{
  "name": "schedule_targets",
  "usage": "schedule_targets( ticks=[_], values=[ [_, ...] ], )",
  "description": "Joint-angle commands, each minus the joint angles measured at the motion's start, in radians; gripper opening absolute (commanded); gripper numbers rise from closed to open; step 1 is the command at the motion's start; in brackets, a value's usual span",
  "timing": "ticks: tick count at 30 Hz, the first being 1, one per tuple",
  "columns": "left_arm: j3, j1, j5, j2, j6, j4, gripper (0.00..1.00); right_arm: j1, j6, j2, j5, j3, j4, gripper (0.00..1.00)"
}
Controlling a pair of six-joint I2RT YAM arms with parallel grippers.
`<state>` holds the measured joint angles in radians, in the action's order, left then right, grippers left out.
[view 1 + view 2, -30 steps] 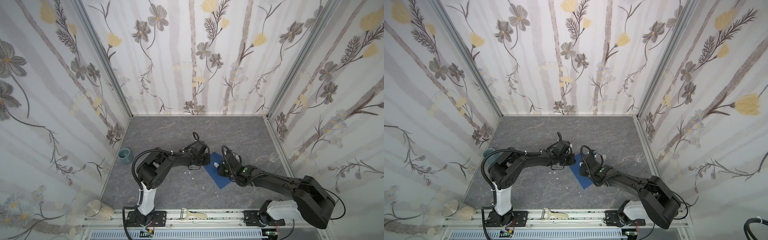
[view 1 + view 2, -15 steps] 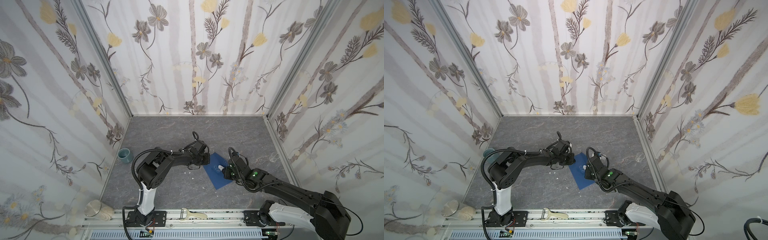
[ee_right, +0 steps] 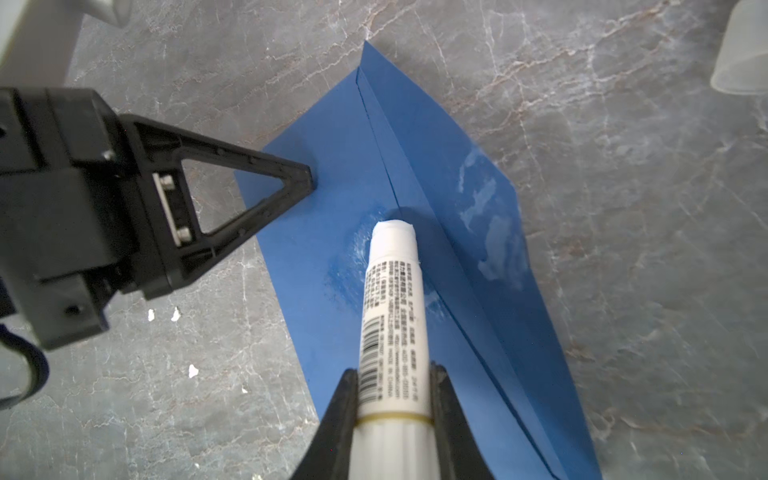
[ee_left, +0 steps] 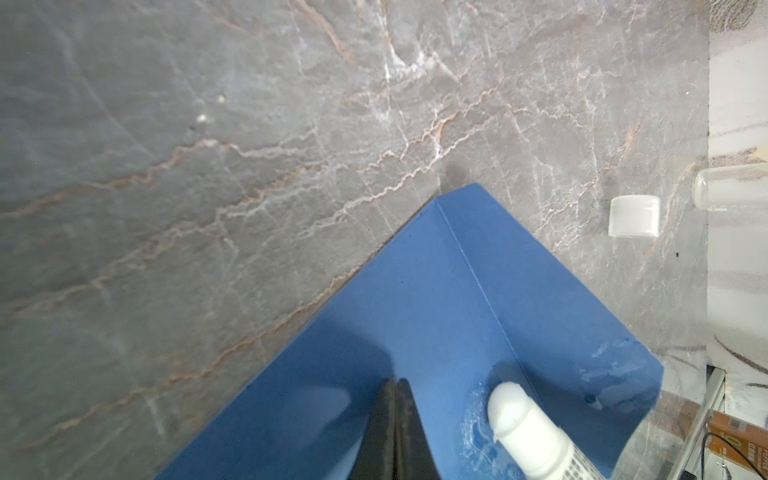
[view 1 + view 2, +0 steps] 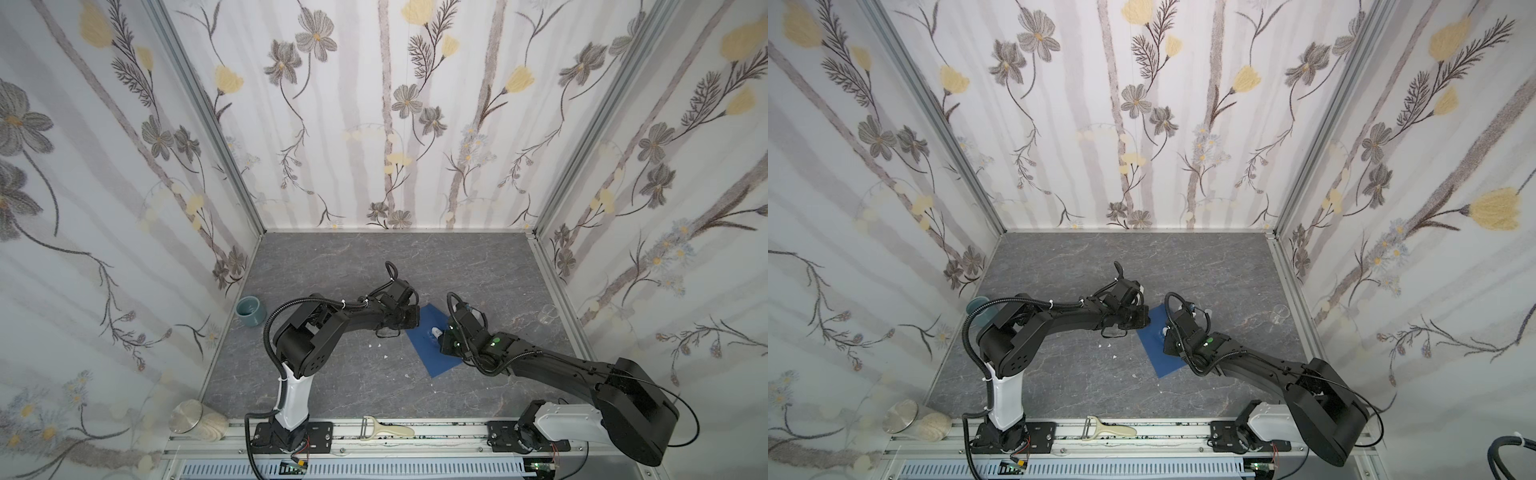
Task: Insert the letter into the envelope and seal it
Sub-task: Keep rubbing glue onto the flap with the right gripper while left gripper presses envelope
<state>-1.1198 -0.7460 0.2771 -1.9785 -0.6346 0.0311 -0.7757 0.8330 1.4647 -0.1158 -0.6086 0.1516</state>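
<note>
The left gripper (image 3: 309,179), jaws closed empty, pins the dark blue paper envelope (image 3: 324,216) mid-frame so the right gripper (image 3: 392,374), jaws clamping a white cylindrical glue stick (image 3: 392,282), can spread glue.

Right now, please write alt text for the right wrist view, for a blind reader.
The right gripper holds a white glue stick, tip on the blue envelope beside its flap crease. The shut left gripper presses the envelope near its edge; glue smears show on the flap.

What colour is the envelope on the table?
The envelope is blue; the right wrist view shows it best.
</note>
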Motion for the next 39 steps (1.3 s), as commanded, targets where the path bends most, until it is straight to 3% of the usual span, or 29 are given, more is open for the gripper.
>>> schedule_targets(
  ticks=[1, 11, 20, 28, 34, 39],
  values=[
    [0.002, -0.005, -0.020, -0.014, 0.005, -0.088, 0.00, 0.005, -0.025, 0.037, -0.005, -0.028, -0.017, 0.00],
    [-0.016, 0.003, -0.055, -0.019, 0.020, -0.088, 0.00, 0.019, -0.048, -0.079, -0.072, -0.095, 0.059, 0.00],
    [-0.071, 0.004, -0.057, -0.034, 0.069, -0.088, 0.00, 0.000, 0.006, -0.176, -0.029, -0.010, 0.104, 0.00],
    [-0.077, 0.002, -0.050, -0.036, 0.078, -0.085, 0.00, -0.031, 0.043, -0.086, 0.002, 0.024, 0.007, 0.00],
    [-0.064, 0.001, -0.047, -0.035, 0.070, -0.076, 0.00, -0.030, 0.018, 0.045, -0.019, -0.035, -0.056, 0.00],
    [-0.054, 0.003, -0.059, -0.029, 0.070, -0.069, 0.00, -0.027, 0.017, 0.067, -0.021, -0.056, -0.098, 0.00]
  ],
)
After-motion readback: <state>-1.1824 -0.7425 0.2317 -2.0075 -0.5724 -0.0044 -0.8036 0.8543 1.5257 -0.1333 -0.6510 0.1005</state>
